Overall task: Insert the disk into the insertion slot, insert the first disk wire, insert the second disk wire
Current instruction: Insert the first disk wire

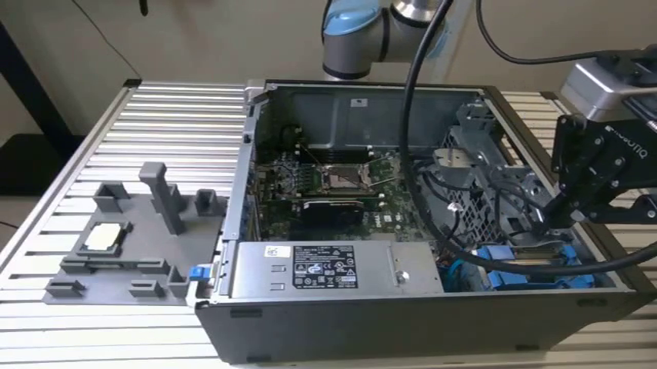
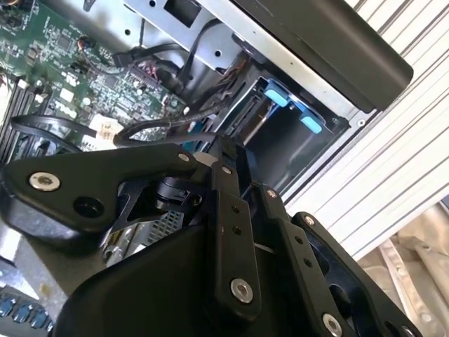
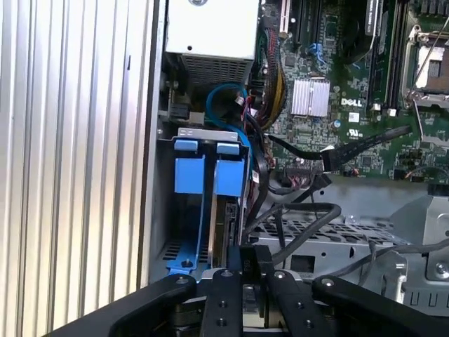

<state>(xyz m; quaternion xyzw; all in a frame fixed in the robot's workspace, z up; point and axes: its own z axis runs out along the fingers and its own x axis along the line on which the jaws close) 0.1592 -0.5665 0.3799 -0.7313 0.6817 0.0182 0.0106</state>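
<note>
Grey moulded parts fixture (image 1: 134, 231) sits on slatted aluminium worktop (image 1: 154, 100) at exterior view's left; open black PC case (image 1: 359, 327) in the middle. Step in hand, I'd judge: disk wire insertion. Silver-grey disk in blue plastic carrier (image 3: 224, 221) stands in dark grey bay slot (image 3: 161, 203); can't tell re wires. Seating calls for a straight push of the plug, other cables (image 3: 302, 217) kept clear. Black tool (image 3: 249, 254) is drawn nearly closed at disk's outer edge, something thin most likely clamped. Arm (image 1: 359, 34) reaches over from behind case, wrist tipped down at exterior view's right.

Black two-finger gripper (image 1: 544, 221) at three o'clock in the exterior view, angled toward seven o'clock, fingers (image 3: 223, 295) drawn close together.
</note>
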